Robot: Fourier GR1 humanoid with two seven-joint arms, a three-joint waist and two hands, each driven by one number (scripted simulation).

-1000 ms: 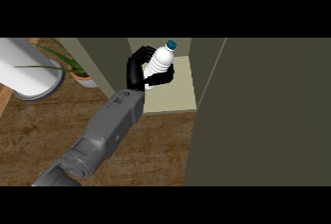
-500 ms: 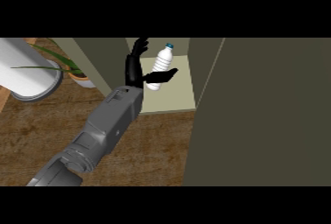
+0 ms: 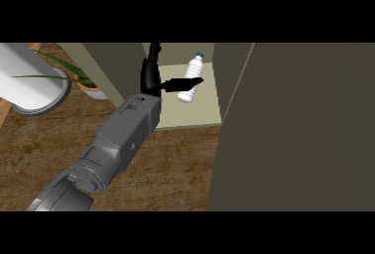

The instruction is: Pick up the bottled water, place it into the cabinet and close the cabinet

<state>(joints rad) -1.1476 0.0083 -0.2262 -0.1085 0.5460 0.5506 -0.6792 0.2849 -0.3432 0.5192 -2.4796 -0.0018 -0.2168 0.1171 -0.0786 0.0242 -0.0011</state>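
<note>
Item: bottle [image 3: 192, 75] is lying on its side inside cabinet [image 3: 199, 114]; left hand [image 3: 151, 78] hovering open beside it, fingers straight; door [image 3: 307, 129] awaiting closing.

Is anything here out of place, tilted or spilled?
Yes, the bottle. The bottled water sits inside the cabinet, capped, nothing spilled; it is lying on its side. The left hand is open beside it. The cabinet door stands open.

The bottled water [image 3: 193, 69] looks smooth plastic, the floor [image 3: 176, 168] rough brown wood
</note>
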